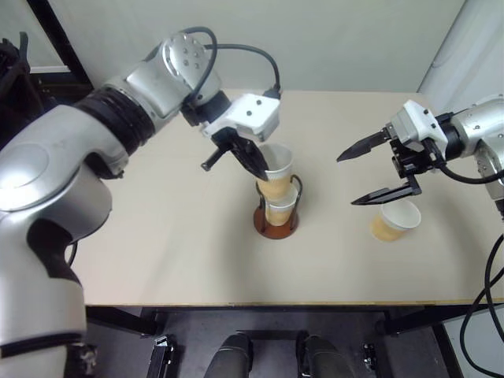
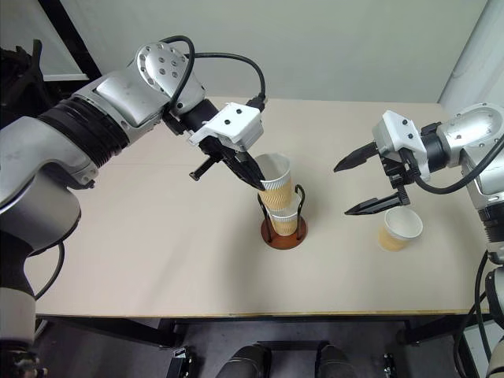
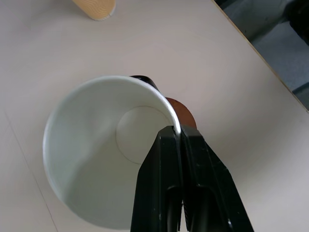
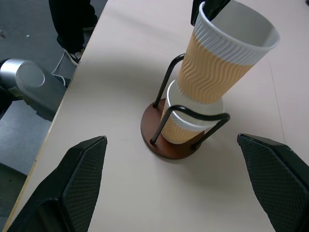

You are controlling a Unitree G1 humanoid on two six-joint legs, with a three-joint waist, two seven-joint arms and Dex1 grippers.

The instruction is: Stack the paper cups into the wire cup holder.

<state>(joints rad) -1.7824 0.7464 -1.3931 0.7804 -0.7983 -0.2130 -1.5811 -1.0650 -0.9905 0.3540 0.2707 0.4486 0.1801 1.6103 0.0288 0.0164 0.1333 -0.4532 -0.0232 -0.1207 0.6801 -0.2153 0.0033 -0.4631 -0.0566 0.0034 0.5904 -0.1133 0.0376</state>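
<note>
The wire cup holder (image 1: 276,227) stands mid-table on its reddish-brown disc, and one paper cup (image 1: 281,210) sits inside its dark loops. A second paper cup (image 1: 276,178) leans tilted with its bottom set into that lower cup. My left gripper (image 1: 260,169) is shut on its white rim, one finger inside and one outside, as the left wrist view shows (image 3: 176,133). Over to the right, a third paper cup (image 1: 396,220) stands upright on the table. My right gripper (image 1: 347,179) hovers open just above and left of it, holding nothing.
The tan table (image 1: 157,236) has bare room on its left half and in front of the holder. Its front edge (image 1: 276,302) runs well below the holder. In the right wrist view a person's legs (image 4: 72,24) stand beyond the table's front edge.
</note>
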